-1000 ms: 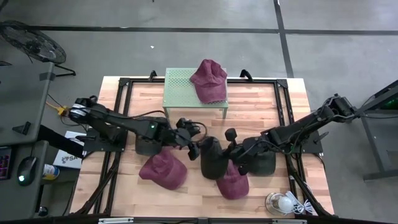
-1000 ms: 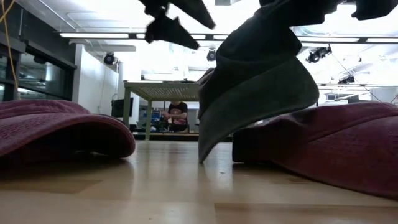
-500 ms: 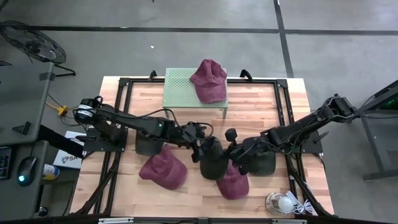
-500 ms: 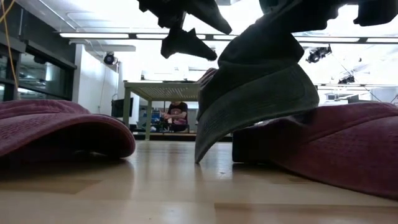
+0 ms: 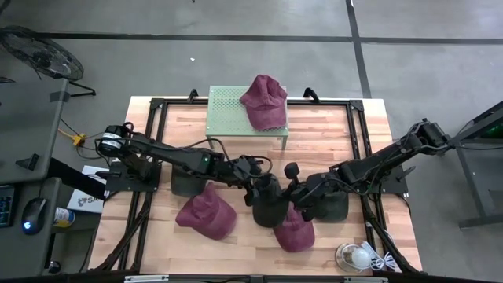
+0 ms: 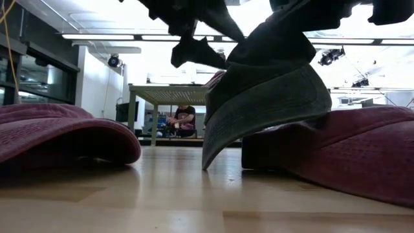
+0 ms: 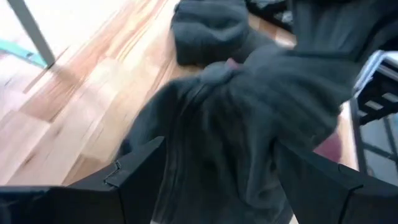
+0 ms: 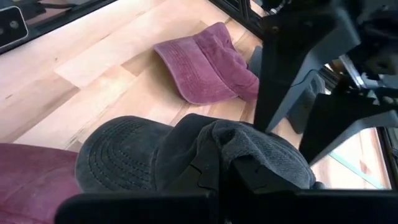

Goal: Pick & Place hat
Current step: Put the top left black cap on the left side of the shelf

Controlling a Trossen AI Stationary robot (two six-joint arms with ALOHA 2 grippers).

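Observation:
A dark grey hat (image 5: 267, 206) hangs near the table's middle, with my right gripper (image 5: 289, 191) shut on its crown. My left gripper (image 5: 253, 179) is open right at the hat's left side. In the left wrist view its two fingers stand on either side of the crown (image 7: 236, 112). One maroon hat (image 5: 206, 214) lies on the table left of the grey hat. Another maroon hat (image 5: 295, 233) lies just in front of it. A third maroon hat (image 5: 263, 101) rests on a green perforated stand (image 5: 228, 110) at the far edge. My right gripper pinches bunched cloth at the top of the grey hat's crown (image 8: 249, 146) between its two fingers, slanting down from the table's right. The hat hangs tilted, brim downward, and the brim's tip (image 6: 207, 165) reaches the table top. Whether my left gripper touches the crown, I cannot tell.
A dark grey hat (image 5: 189, 185) sits on the table under the left arm and another (image 5: 334, 206) under the right arm. A lamp bulb with its cord (image 5: 354, 255) lies at the near right corner. Bare wood lies between the hats and the stand.
My left gripper has gone toward the table's right and down, tipping its fingers lower, until they flank the grey hat's crown. It has stayed open. The grey hat has kept its place in my right gripper.

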